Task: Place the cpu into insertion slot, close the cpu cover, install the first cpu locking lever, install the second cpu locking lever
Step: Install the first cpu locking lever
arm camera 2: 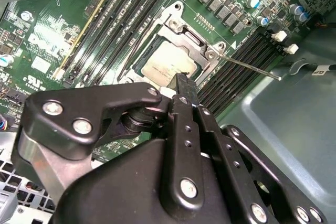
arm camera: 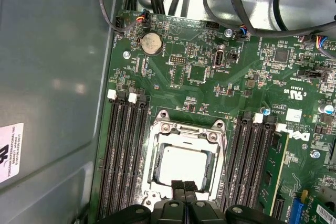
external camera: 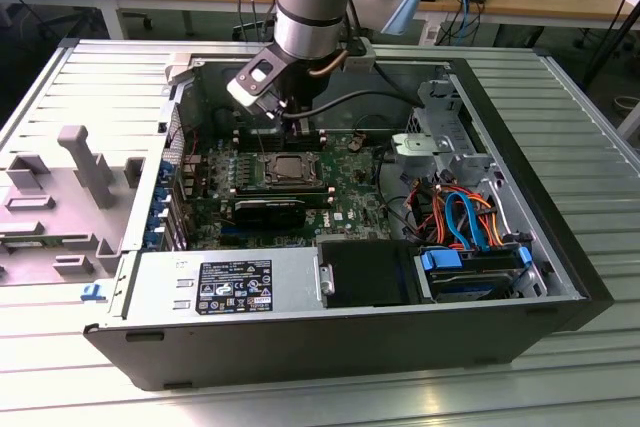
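The cpu [arm camera: 185, 163] is seen lying flat in the insertion slot [arm camera: 153, 163] on the green board [arm camera: 210, 77], framed by the silver cpu cover [arm camera: 186, 129] — whether that cover is fully down cannot be told. The pincer [arm camera: 184, 186] is poised at one edge of the chip, its fingertips pressed together with nothing between them. In the second wrist view a thin lever [arm camera 2: 252, 67] is seen jutting from the socket's corner. The case [external camera: 300, 347] is laid open on the table [external camera: 560, 387].
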`<state>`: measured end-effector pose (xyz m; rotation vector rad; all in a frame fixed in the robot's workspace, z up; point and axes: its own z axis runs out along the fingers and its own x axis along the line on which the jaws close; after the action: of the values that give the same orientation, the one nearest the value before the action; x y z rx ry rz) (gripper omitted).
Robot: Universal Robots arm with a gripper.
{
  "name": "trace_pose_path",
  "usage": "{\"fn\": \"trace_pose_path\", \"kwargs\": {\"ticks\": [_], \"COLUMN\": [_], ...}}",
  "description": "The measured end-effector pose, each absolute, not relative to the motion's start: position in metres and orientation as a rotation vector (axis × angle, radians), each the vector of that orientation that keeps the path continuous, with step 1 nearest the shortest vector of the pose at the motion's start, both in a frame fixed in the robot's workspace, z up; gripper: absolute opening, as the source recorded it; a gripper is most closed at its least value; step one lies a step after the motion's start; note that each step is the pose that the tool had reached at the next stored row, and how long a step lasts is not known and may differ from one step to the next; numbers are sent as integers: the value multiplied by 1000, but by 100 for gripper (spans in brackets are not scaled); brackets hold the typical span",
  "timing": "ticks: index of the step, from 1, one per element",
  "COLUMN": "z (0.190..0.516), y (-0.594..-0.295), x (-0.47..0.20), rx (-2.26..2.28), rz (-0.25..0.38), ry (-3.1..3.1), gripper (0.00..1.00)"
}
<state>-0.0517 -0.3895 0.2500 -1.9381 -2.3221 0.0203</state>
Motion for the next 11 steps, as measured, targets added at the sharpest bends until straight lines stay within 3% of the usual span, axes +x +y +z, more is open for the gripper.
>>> {"fn": "trace_pose_path", "kwargs": {"ticks": [11], "z": [250], "y": [-389], "x": [-52], "rx": [-1883], "rz": [24], "ry": [-2367], "gripper": [11]}}
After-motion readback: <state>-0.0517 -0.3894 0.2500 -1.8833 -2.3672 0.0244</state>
